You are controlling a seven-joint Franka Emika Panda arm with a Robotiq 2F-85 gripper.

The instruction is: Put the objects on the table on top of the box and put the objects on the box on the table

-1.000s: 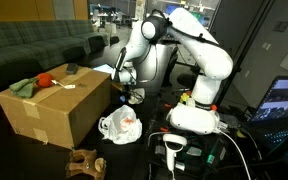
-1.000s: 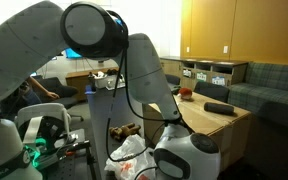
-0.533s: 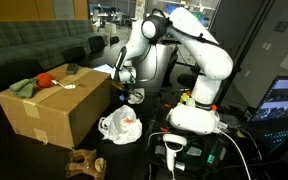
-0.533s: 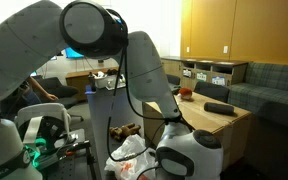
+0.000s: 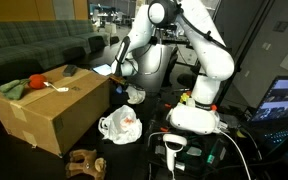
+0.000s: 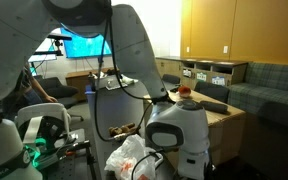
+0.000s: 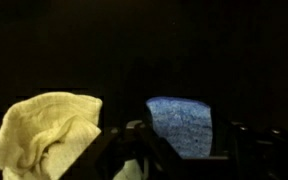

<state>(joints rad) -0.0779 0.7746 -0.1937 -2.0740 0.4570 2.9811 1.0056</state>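
The brown cardboard box [image 5: 49,112] stands at the left, and its tan top [image 6: 229,118] shows in both exterior views. On it lie a green cloth with a red object [image 5: 29,86], a dark object [image 5: 72,70] and a small white item [image 5: 54,87]. My gripper [image 5: 127,86] hangs beside the box's right end, low over the dark table [image 5: 134,150]. In the wrist view a pale yellow cloth [image 7: 44,135] lies just left of the fingers. A grey-blue patch [image 7: 179,122] shows between them. The jaws of the gripper [image 7: 186,135] stand apart and hold the grey-blue thing.
A clear plastic bag with orange contents [image 5: 119,125] lies on the table to the right of the box. A brown object [image 5: 84,161] sits near the front edge. The robot's white base [image 5: 194,115], a VR controller [image 5: 174,150], cables and a sofa [image 5: 34,45] surround the area.
The arm has lifted and swung, with the shoulder now higher in both exterior views. The box sits lower and further left in the picture. The jaws have narrowed a little.
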